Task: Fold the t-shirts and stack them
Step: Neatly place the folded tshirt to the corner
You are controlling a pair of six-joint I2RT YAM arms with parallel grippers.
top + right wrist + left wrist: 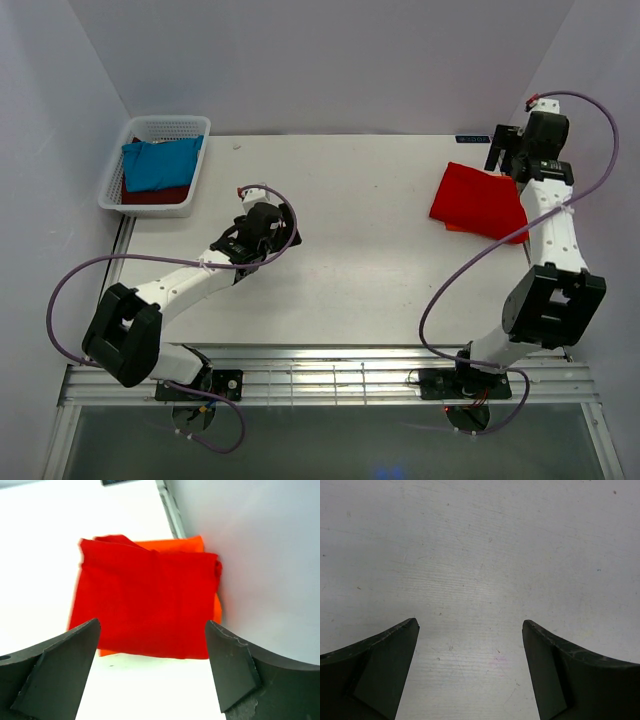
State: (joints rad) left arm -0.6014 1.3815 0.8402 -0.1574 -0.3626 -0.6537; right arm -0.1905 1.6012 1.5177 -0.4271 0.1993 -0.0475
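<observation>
A bright red t-shirt [480, 200] [145, 600] lies folded at the table's far right, on top of an orange-red t-shirt [175, 544] whose edges peek out [453, 228]. My right gripper [503, 153] [152, 625] hovers open just behind the stack, with nothing between its fingers. A teal-blue t-shirt [160, 165] lies over a dark maroon one [155, 195] in the white mesh basket [170, 122] at the far left. My left gripper [288, 232] [470, 624] stands open over bare tabletop left of centre, holding nothing.
The side wall [250, 555] runs close along the right edge of the red stack. The basket sits in the far left corner. Bare white tabletop [370, 230] spans the space between the two arms.
</observation>
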